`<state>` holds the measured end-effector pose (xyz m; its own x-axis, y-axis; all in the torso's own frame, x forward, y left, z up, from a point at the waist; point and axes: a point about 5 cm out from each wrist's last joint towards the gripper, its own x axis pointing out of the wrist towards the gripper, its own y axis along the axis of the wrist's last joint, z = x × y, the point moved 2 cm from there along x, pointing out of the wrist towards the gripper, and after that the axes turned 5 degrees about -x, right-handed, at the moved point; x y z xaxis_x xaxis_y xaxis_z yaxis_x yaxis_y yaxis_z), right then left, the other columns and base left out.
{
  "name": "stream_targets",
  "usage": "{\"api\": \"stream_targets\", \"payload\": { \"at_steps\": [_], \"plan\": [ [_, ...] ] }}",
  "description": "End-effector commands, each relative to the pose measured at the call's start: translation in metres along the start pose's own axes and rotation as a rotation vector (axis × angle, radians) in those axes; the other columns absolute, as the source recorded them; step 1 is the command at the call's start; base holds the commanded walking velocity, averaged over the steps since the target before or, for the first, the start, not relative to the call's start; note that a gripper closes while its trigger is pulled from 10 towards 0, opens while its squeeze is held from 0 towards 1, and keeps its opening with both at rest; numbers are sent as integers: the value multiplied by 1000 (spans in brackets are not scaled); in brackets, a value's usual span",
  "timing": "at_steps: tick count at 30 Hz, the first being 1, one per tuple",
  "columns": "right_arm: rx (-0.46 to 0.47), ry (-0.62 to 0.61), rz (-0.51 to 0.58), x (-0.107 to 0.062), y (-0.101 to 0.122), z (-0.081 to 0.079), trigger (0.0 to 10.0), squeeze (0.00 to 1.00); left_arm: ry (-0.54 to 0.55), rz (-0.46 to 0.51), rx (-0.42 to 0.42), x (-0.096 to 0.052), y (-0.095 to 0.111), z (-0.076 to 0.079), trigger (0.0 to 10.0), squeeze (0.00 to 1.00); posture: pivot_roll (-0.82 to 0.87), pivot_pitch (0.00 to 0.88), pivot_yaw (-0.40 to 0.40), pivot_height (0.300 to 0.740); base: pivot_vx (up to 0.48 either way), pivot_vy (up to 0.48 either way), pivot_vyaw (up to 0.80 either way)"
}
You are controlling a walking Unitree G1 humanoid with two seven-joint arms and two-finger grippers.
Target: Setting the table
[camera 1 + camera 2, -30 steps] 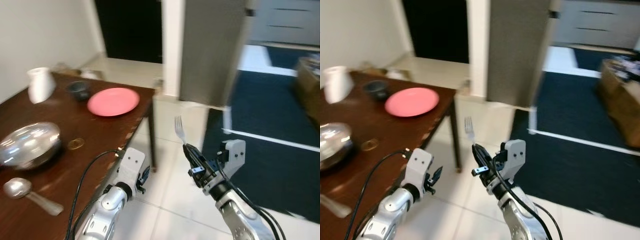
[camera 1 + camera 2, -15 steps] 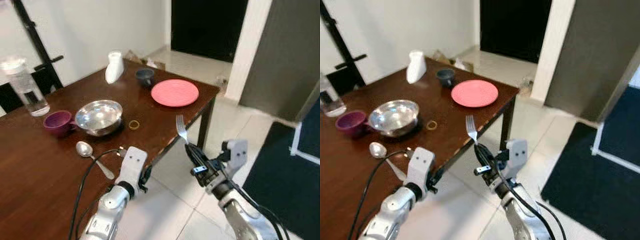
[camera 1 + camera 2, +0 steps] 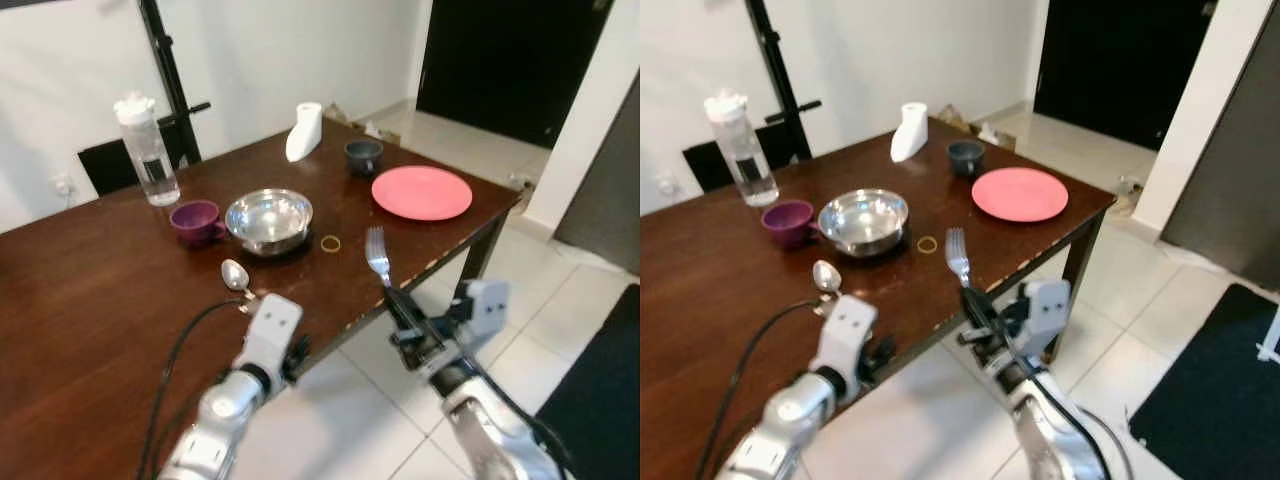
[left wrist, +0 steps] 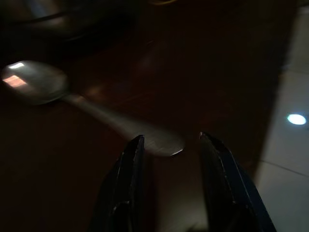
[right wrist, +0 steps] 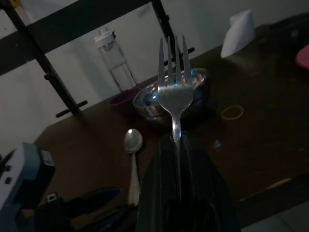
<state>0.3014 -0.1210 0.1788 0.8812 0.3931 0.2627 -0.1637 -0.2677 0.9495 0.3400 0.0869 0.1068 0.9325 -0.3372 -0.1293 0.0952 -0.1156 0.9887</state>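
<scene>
Right end effector point(image 3: 400, 312) is clamped on the fork point(image 3: 377, 256) handle, tines up, held off the near right edge of the desk point(image 3: 80, 300). Left end effector point(image 4: 169, 145) hangs at the near desk edge, fingers spread, just over the spoon point(image 3: 236, 277) handle end. On the desk: steel bowl point(image 3: 267, 220), purple cup point(image 3: 195, 221) to its left, water bottle point(image 3: 144, 150) beyond that. Pink plate point(image 3: 421, 192) far right, small dark cup point(image 3: 363, 155) and white holder point(image 3: 304, 132) behind it. Rubber band point(image 3: 330, 243) between bowl and fork.
</scene>
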Motion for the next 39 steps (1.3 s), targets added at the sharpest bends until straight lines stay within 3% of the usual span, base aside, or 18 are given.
{"api": "stream_targets", "payload": {
  "at_steps": [1,9,16,18,20,27,31,39],
  "plan": [
    [16,-23,-5,-1,-1,4,10000,0,9,-19,-1,0,-4,0,10000,0,-69,69,126,740,0,0,481],
    [-17,-11,-1,-1,3,3,10000,0,104,-2,-46,4,7,-12,10000,0,-69,73,123,740,0,0,242],
    [-137,68,-7,5,11,-7,10000,0,286,73,-23,2,24,-38,10000,0,-63,80,116,740,0,0,0],
    [-231,114,-21,8,13,-11,10000,0,357,100,-4,-2,31,-52,10000,0,-59,81,116,740,0,0,0],
    [-264,134,-22,10,13,-14,10000,0,379,103,-10,-5,32,-60,10000,0,-56,80,115,740,0,0,0],
    [-260,107,-6,13,17,-11,10000,0,293,99,-13,-5,30,-50,10000,0,-55,77,113,740,0,0,0],
    [-261,79,-11,12,15,-7,10000,0,247,96,-13,-3,29,-35,10000,0,-66,70,115,740,0,0,0],
    [-257,59,-27,10,10,-5,10000,0,234,89,-20,0,27,-30,10000,0,-68,65,116,740,0,0,0]
  ]
}}
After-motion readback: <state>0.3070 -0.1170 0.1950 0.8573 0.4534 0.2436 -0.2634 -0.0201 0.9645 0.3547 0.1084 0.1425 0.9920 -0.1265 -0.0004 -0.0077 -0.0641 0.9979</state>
